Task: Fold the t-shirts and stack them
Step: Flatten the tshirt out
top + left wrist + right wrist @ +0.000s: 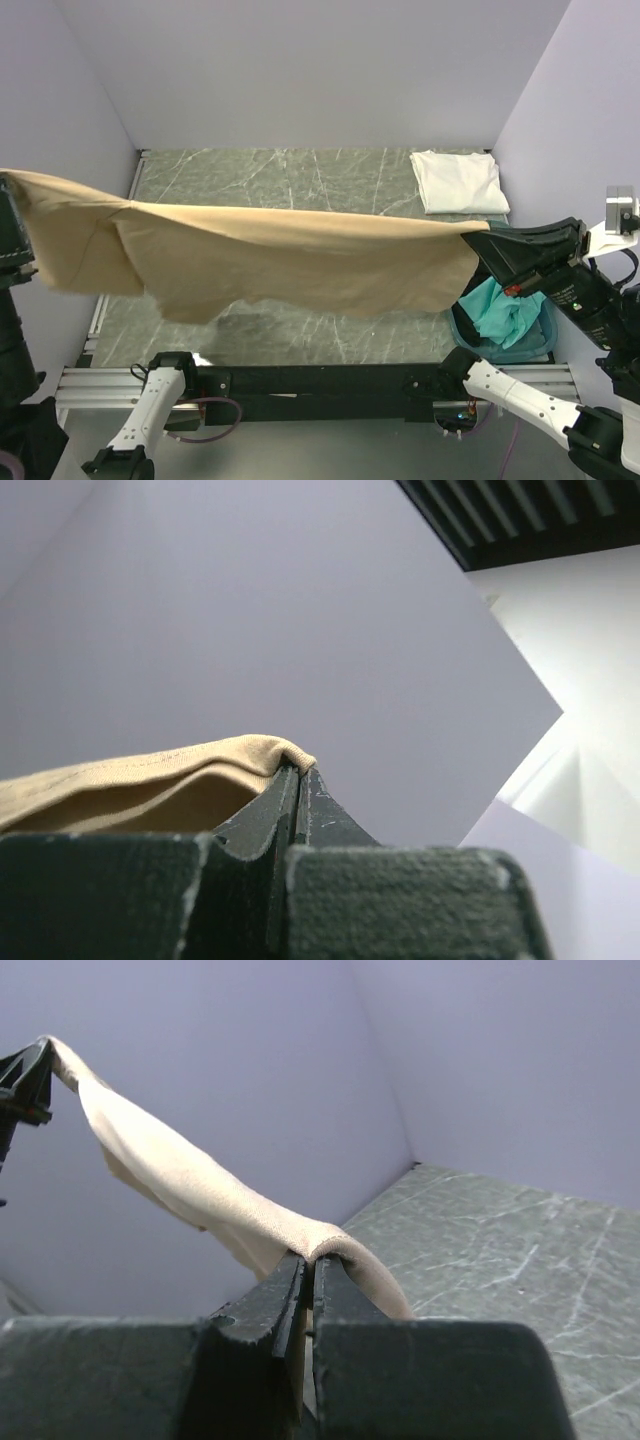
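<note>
The tan t-shirt (280, 255) hangs stretched in the air across the whole table, its lower edge sagging above the marble top. My right gripper (472, 240) is shut on its right edge; in the right wrist view the cloth (200, 1195) folds over the closed gripper (309, 1260). My left gripper (297, 770) is shut on the other end of the tan t-shirt (140, 775), at the far left edge of the top view. A folded white t-shirt (457, 181) lies at the back right corner. A crumpled teal t-shirt (505, 315) sits in the basket (470, 335).
The teal basket stands at the near right, under my right arm. Purple walls close in the table (290, 175) at the back and on both sides. A dark rail (320, 380) with both arm bases runs along the near edge.
</note>
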`<action>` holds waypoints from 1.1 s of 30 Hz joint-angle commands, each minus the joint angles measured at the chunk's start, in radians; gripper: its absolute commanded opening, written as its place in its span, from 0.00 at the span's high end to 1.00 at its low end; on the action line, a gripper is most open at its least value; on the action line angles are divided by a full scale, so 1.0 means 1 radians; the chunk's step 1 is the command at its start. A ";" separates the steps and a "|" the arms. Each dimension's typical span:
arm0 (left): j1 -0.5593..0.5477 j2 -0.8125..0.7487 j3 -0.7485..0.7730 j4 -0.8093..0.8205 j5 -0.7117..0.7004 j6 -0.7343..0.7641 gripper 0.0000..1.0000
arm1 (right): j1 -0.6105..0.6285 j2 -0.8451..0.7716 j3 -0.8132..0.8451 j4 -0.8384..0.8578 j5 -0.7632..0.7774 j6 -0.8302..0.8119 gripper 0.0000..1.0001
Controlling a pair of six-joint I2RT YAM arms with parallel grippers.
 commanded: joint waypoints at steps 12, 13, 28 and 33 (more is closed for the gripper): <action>0.001 0.176 -0.178 0.236 0.035 0.128 0.99 | -0.005 0.116 -0.044 -0.020 0.361 0.026 1.00; 0.003 0.236 -0.213 0.249 0.067 0.146 0.99 | -0.006 0.136 -0.075 -0.012 0.492 0.028 1.00; -0.005 1.305 -0.086 0.120 0.203 0.206 0.08 | -0.569 1.094 -0.209 0.295 -0.068 0.051 0.47; -0.008 1.231 -0.188 0.190 0.184 0.208 0.00 | -0.571 1.086 -0.202 0.317 -0.074 0.051 0.15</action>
